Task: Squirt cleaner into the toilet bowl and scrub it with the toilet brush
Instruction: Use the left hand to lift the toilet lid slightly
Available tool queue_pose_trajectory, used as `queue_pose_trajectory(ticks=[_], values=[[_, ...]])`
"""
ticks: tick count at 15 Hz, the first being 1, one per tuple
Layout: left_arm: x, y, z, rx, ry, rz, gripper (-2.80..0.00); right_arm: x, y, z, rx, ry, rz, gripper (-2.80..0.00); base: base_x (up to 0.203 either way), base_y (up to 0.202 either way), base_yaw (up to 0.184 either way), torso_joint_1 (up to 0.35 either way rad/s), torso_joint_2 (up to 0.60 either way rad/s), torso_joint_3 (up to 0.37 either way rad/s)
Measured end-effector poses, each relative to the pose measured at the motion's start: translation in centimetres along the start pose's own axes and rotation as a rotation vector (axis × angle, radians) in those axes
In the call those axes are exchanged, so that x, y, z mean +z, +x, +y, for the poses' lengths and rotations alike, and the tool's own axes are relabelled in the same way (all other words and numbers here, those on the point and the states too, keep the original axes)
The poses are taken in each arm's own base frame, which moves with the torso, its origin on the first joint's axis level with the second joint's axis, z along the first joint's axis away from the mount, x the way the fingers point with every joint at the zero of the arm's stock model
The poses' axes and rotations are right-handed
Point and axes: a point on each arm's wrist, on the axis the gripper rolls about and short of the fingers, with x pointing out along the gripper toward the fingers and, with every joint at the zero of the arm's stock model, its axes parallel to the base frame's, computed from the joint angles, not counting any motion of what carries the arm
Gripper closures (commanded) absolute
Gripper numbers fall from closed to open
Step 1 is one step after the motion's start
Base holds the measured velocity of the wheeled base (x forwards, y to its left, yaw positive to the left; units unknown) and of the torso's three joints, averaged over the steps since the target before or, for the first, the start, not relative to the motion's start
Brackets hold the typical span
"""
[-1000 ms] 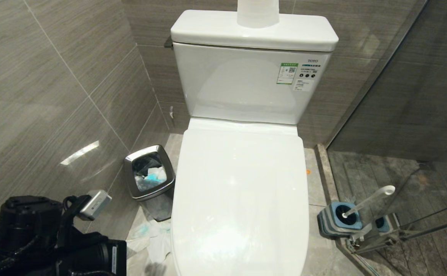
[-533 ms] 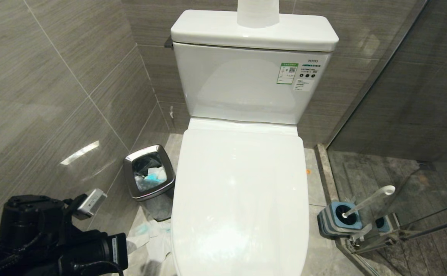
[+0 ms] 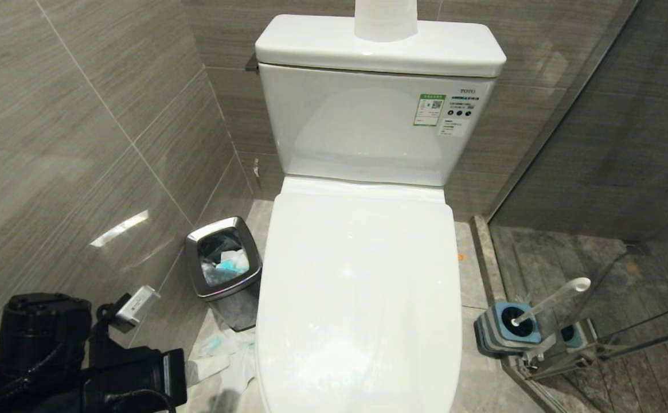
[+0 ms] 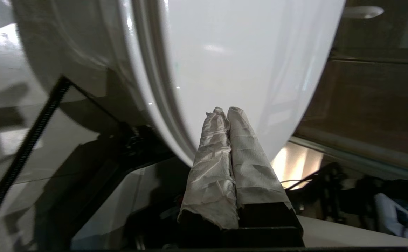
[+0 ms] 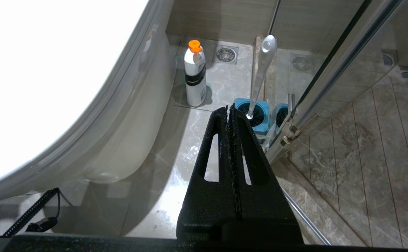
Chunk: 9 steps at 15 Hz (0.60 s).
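The toilet bowl (image 3: pixel 359 298) stands in the middle with its white lid down, so the inside is hidden and no cleaner shows. My left arm (image 3: pixel 133 376) is low at the left, beside the bowl's front. In its wrist view the left gripper (image 4: pixel 226 110) is shut and empty, with paper-wrapped fingers (image 4: pixel 249 164) pointing at the lid's front edge (image 4: pixel 246 63). The toilet brush (image 3: pixel 549 301) leans in its blue-topped holder (image 3: pixel 508 330) on the floor to the right. My right gripper (image 5: pixel 229 109) is shut and empty, hanging well back from the holder (image 5: pixel 256 117) and brush handle (image 5: pixel 260 77).
A square steel bin (image 3: pixel 223 267) holding tissues stands left of the bowl, with loose tissues (image 3: pixel 225 355) on the floor before it. A white bottle with an orange cap (image 5: pixel 194 75) stands beside the bowl's base. The glass shower partition (image 3: pixel 597 172) closes off the right. A paper roll (image 3: pixel 385 20) sits on the tank.
My left wrist has turned a little, and its silver camera block has tipped and shifted slightly left. The toilet, the brush and the bin have not moved.
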Motion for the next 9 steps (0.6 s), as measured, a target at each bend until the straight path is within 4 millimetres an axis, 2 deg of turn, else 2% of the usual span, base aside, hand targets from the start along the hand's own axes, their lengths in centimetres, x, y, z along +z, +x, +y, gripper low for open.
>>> queue_pose_trajectory(ticks=[5,9], values=[[1.1,1.4,0.1,-0.095,-0.037,-0.039,0.00,0.0,0.0,0.0,-0.001,-0.001,0.000,0.00,0.000,0.000,0.000,0.000,0.00,0.000],[1.2,2.5,0.8,-0.076,-0.036,-0.028,0.00,0.0,0.0,0.0,0.000,-0.001,0.000,0.00,0.000,0.000,0.000,0.000,0.00,0.000]])
